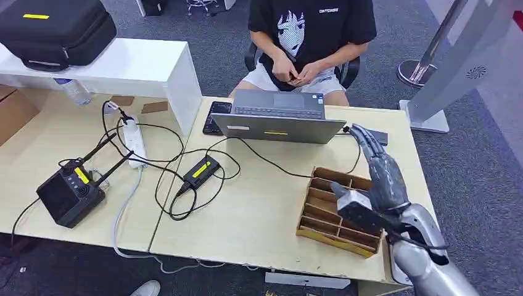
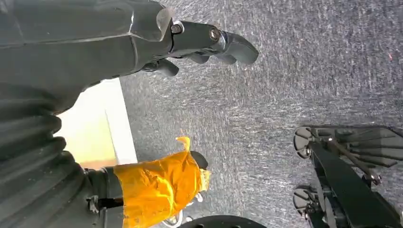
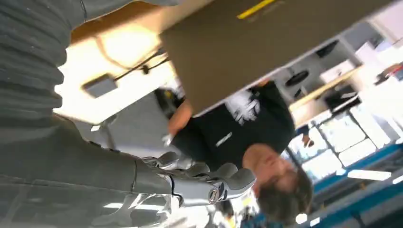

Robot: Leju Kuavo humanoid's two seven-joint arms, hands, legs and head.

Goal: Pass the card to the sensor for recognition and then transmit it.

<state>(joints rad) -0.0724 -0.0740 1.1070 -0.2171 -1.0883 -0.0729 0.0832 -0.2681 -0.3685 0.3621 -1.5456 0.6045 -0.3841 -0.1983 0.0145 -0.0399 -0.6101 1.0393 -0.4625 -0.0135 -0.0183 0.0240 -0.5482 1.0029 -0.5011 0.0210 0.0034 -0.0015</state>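
The right hand (image 1: 379,179) hovers above the wooden compartment tray (image 1: 321,203). Its fingers are stretched out nearly straight and close together, pointing toward 12 o'clock. The fingertips reach a small dark flat device (image 1: 380,137) on the table, at 3 o'clock from the grey laptop (image 1: 277,120). Nothing shows in its grasp. I cannot make out the card, so its look and place cannot be told. A person in a black shirt (image 1: 311,37) sits at 12 o'clock behind the laptop. The left hand (image 2: 199,42) hangs over grey carpet, fingers loosely bent and holding nothing.
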